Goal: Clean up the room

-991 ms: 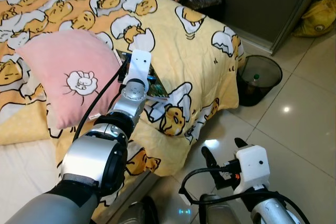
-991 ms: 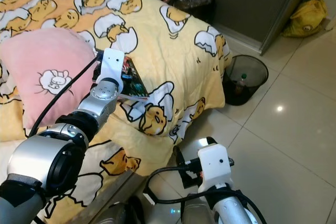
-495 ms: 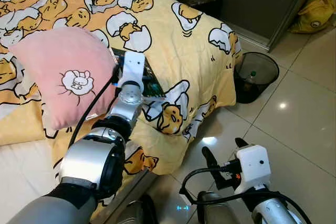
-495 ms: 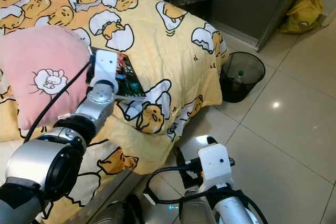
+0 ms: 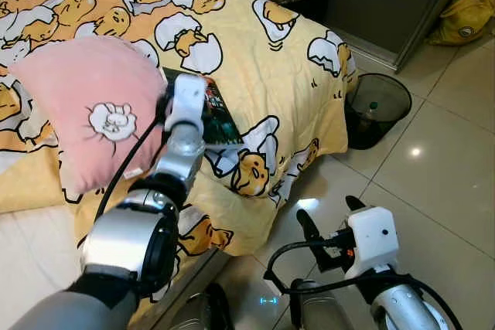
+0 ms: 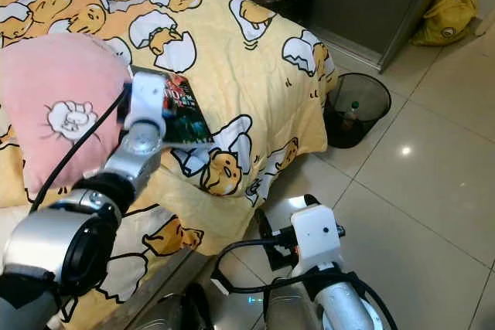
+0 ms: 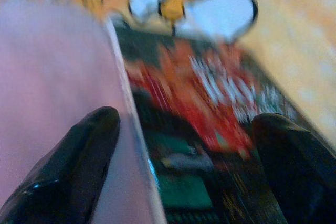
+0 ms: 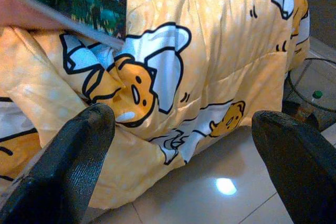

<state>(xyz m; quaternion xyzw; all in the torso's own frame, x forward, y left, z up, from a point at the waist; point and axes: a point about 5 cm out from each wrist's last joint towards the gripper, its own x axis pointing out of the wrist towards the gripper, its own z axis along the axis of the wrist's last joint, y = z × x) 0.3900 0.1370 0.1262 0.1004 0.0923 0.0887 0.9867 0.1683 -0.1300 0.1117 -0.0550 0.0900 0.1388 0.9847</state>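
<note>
Left gripper (image 7: 184, 145), fingers spread wide, hangs over the book (image 5: 219, 117) beside the pink pillow (image 5: 93, 106), upper left

No legible text anywhere; white lettering on the book (image 6: 179, 106) cover too blurred.

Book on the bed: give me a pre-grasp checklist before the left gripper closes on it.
1. Left gripper fingers open: ok, spread wide in the left wrist view.
2. Book lined up between the fingers: ok, its dark red-and-green cover sits between them.
3. Pink pillow out of the way: not ok, it lies against the book's edge next to one finger.
4. Fingers touching the book: cannot tell, the left wrist view is blurred.
5. Right gripper out of the way: ok, open and low over the floor beside the yellow blanket.
</note>
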